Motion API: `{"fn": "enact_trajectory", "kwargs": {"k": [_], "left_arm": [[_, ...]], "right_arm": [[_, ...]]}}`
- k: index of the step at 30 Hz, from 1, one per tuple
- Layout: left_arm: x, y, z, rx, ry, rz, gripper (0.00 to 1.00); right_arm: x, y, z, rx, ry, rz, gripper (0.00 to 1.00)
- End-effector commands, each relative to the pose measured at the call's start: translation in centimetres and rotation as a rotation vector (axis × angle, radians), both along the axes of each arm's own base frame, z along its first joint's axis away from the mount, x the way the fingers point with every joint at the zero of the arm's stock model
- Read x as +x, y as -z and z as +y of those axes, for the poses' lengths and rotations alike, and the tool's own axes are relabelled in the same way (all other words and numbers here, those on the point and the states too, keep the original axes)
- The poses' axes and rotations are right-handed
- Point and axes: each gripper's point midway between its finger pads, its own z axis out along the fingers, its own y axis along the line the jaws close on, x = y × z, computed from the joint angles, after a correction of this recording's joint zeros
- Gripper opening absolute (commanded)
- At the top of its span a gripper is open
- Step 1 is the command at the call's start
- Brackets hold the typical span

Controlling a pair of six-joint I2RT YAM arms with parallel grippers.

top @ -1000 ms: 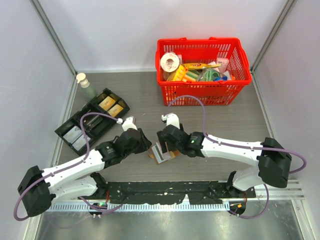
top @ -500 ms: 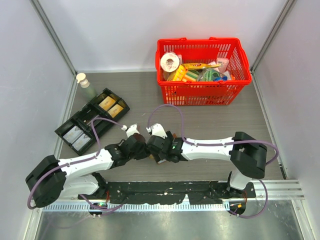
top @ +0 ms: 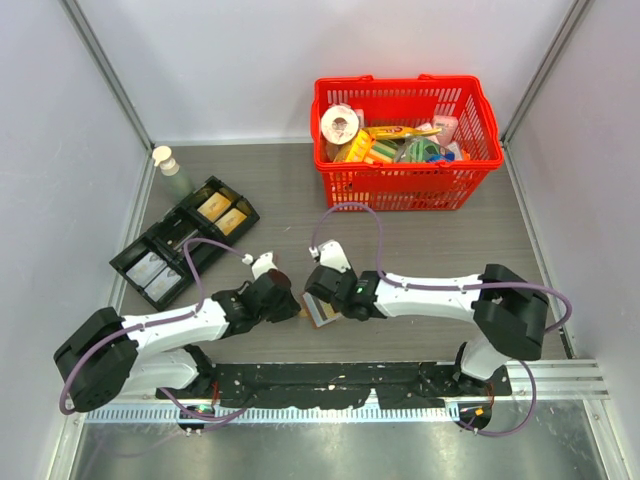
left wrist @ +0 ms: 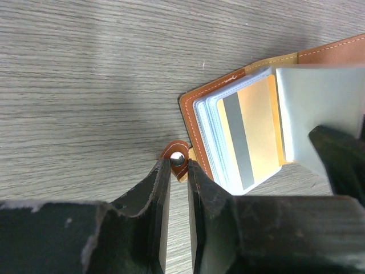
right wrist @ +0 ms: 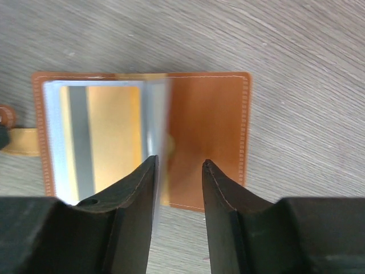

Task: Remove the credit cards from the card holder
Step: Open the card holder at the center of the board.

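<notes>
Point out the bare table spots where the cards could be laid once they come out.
The table is bare between the black tray and the red basket, and again between the basket and the right arm. It is crowded in the near middle, where the left gripper and right gripper meet over the card holder.

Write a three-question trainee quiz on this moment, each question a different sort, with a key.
1. True or false: the card holder is folded shut.
2. What does the left gripper pinch? A) a basket rim B) the closing tab C) a loose coin
3. Fill in: the card showing in the clear sleeves is ____ with a dark stripe.
Key: 1 false; 2 B; 3 orange.
</notes>
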Motion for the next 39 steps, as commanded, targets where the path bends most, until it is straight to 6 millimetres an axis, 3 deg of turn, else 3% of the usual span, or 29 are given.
{"fn": "enact_trajectory", "kwargs": {"k": [1,8,11,19,24,27,30,34,39], "left_arm": [[-0.6,1.5,2.4,0.094,-0.033,0.019,0.2],[-1.2,2.2,3.8,0.119,-0.07,0.027,0.2],[-1.0,1.3,3.4,0.101,-0.067,0.026,0.21],[1.1,-6.5,0.9,-0.009,-0.047,-0.099,0.39],[1.8,-10.5,-2.7,-0.132,0.02,-0.13,0.48],[2.2,-10.0,-4.7,-0.165,0.053,-0.106,0.49],[2.3,-7.9,-5.3,-0.144,0.058,-0.069,0.45],[1.6,-4.7,-4.6,-0.106,0.041,-0.02,0.38],[0.6,-1.8,-1.7,-0.04,-0.014,-0.002,0.32]], "right_arm": [[1.0,-0.3,-1.4,0.083,0.069,0.001,0.41],[1.0,2.0,-2.6,0.182,0.097,0.074,0.37],[0.7,3.2,-3.1,0.163,0.097,0.093,0.36],[0.6,3.4,-3.1,0.178,0.099,0.089,0.36],[0.5,3.5,-3.2,0.185,0.102,0.09,0.35],[0.4,3.7,-2.9,0.202,0.105,0.096,0.35],[0.5,3.8,-2.8,0.212,0.116,0.1,0.34],[0.3,4.0,-2.6,0.23,0.125,0.106,0.34],[0.1,4.3,-2.6,0.244,0.136,0.118,0.34]]}}
